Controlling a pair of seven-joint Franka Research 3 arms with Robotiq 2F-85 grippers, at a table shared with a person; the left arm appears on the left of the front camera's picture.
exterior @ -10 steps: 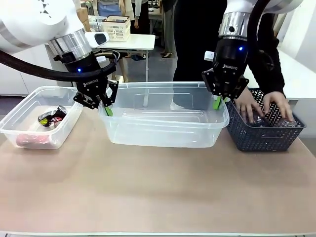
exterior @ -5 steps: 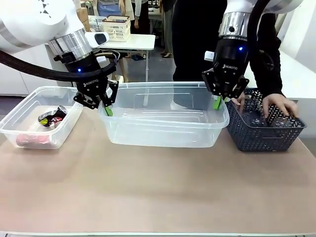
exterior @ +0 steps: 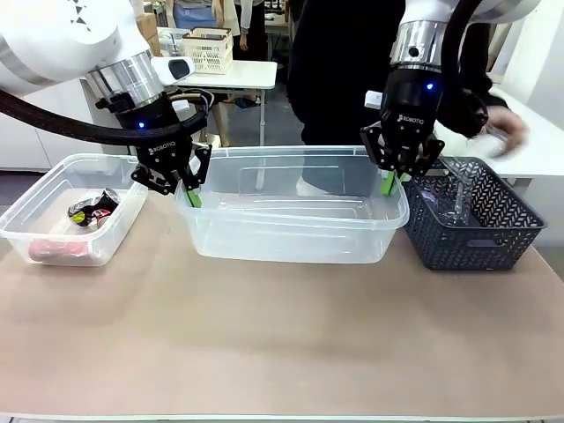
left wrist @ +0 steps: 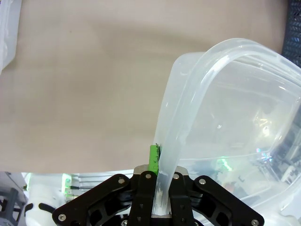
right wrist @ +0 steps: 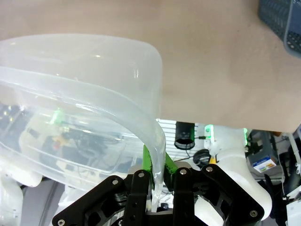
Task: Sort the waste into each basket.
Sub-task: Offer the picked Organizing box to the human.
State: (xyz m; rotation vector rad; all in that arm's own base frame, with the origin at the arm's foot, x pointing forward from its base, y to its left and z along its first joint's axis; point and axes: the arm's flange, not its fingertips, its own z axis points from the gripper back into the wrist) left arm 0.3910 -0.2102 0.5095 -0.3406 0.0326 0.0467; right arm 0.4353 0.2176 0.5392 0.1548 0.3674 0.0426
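A large see-through tub (exterior: pixel 291 231) is held up above mid-table between both arms. My left gripper (exterior: pixel 192 196) is shut on its left rim (left wrist: pixel 188 108), and my right gripper (exterior: pixel 388 183) is shut on its right rim (right wrist: pixel 94 92). In each wrist view the lip runs between the green pads (left wrist: pixel 153 159) (right wrist: pixel 147 162). At the left, a smaller see-through tub (exterior: pixel 35 231) holds crushed drink cans in black and red. To the right, the dark lattice basket (exterior: pixel 476 238) holds a see-through bottle (exterior: pixel 454 201). The person's hand (exterior: pixel 504 130) is raised, blurred, above and behind that basket.
The person in dark clothes stands at the far side behind the large tub. A white table with a cream basket (exterior: pixel 208 48) is farther back. Bare brown tabletop (exterior: pixel 282 335) spreads in front of all three containers.
The person's hands have come out of the dark basket and risen to the right. Both grippers and the large tub have not moved.
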